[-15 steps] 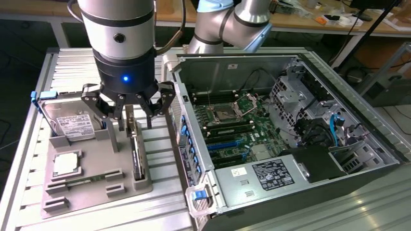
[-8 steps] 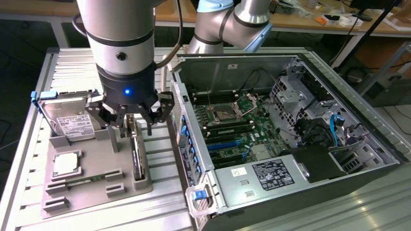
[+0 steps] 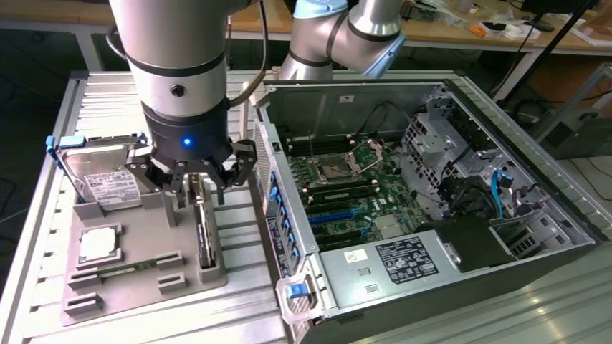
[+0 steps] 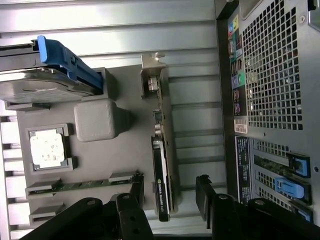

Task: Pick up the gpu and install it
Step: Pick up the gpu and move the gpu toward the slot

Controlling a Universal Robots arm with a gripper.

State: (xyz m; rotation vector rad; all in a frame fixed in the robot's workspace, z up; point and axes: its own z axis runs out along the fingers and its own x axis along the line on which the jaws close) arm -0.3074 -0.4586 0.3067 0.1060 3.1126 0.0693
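So, the tool (image 3: 201, 188) is spread wide open, straddling the top of the gpu (image 3: 203, 229) without pinching it. The card stands on edge in the grey holder (image 3: 134, 229), on the holder's side nearest the open computer case (image 3: 345, 107). That holder also carries a white-labelled hard drive (image 3: 100, 179) and a CPU chip (image 3: 99, 244). I can't read the label print.

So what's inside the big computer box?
The open case holds a green motherboard, blue cables and a labelled metal box. That box covers whatever sits beneath it.
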